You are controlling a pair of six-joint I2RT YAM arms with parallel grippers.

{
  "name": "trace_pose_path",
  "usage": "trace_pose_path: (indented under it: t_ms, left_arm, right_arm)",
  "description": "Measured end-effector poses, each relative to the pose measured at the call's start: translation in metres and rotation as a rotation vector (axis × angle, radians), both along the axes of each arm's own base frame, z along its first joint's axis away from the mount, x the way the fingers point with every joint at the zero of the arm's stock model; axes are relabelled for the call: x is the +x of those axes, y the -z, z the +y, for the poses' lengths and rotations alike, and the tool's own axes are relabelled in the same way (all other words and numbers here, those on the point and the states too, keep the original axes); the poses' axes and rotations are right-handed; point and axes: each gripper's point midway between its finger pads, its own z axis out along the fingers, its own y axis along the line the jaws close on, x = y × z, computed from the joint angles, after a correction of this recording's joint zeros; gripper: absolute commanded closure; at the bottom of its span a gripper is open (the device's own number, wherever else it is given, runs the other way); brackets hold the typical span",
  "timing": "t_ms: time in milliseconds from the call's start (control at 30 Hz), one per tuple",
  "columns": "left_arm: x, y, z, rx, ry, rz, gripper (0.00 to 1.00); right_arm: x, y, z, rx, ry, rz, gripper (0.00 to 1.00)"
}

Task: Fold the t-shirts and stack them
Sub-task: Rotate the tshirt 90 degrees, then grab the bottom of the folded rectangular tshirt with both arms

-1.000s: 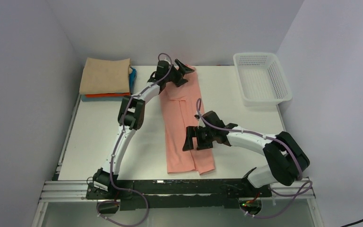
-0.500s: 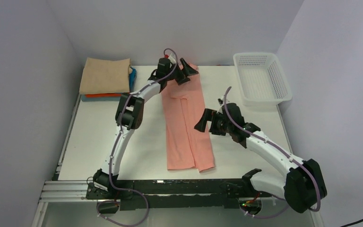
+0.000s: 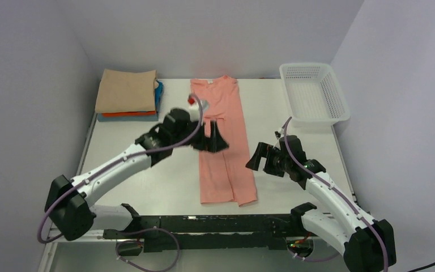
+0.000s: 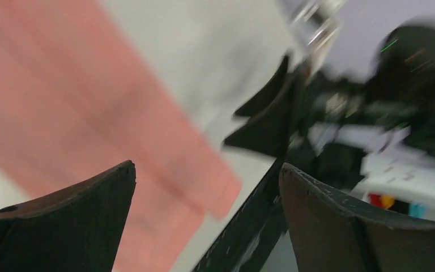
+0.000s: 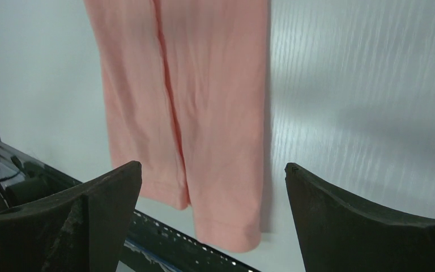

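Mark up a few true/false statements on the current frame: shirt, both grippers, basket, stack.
1. The pink t-shirt lies flat on the table, folded into a long strip. True.
2. The right gripper is shut on the pink t-shirt. False: it is open, off the shirt's right edge, holding nothing.
3. The left gripper is open over the shirt's middle. True.
4. The basket holds a folded shirt. False: nothing shows inside it.
5. A tan shirt tops the folded stack at the far left corner. True.
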Motion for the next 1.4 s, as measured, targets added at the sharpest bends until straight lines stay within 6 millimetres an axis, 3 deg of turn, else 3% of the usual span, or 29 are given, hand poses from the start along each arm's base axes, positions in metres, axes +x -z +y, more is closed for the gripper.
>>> trace_pose_path:
  t_ms: [167, 200, 267, 400, 667, 900, 1033, 1233, 1400]
  left_arm:
    - [-0.094, 0.152, 0.046, 0.361, -0.014, 0.278, 0.09]
    - [-0.111, 0.173, 0.056, 0.431, -0.009, 0.326, 0.12]
    - [-0.138, 0.195, 0.07, 0.526, 0.009, 0.386, 0.16]
    - [-0.152, 0.202, 0.072, 0.545, 0.018, 0.41, 0.31]
    - [-0.157, 0.228, 0.07, 0.577, 0.017, 0.476, 0.41]
    - [-0.165, 0.244, 0.063, 0.57, 0.039, 0.547, 0.69]
    - [-0.168, 0.247, 0.055, 0.551, 0.06, 0.586, 0.99]
    - [-0.168, 0.246, 0.055, 0.561, 0.042, 0.602, 1.0]
    - [-0.179, 0.246, 0.078, 0.564, 0.012, 0.6, 1.0]
  right_arm:
    - [-0.024, 0.016, -0.004, -0.015, -0.043, 0.065, 0.04]
    - [-0.028, 0.019, -0.004, -0.011, -0.05, 0.073, 0.06]
    - [-0.036, 0.025, -0.002, 0.0, -0.069, 0.094, 0.09]
    - [-0.053, 0.042, 0.001, 0.023, -0.102, 0.164, 0.15]
    - [-0.074, 0.057, 0.003, 0.051, -0.128, 0.247, 0.3]
    - [-0.091, 0.071, 0.001, 0.054, -0.144, 0.317, 0.41]
    - [-0.097, 0.075, 0.005, 0.078, -0.155, 0.35, 0.58]
    - [-0.116, 0.086, 0.018, 0.109, -0.21, 0.427, 0.97]
    - [-0.141, 0.087, 0.031, 0.142, -0.258, 0.464, 1.0]
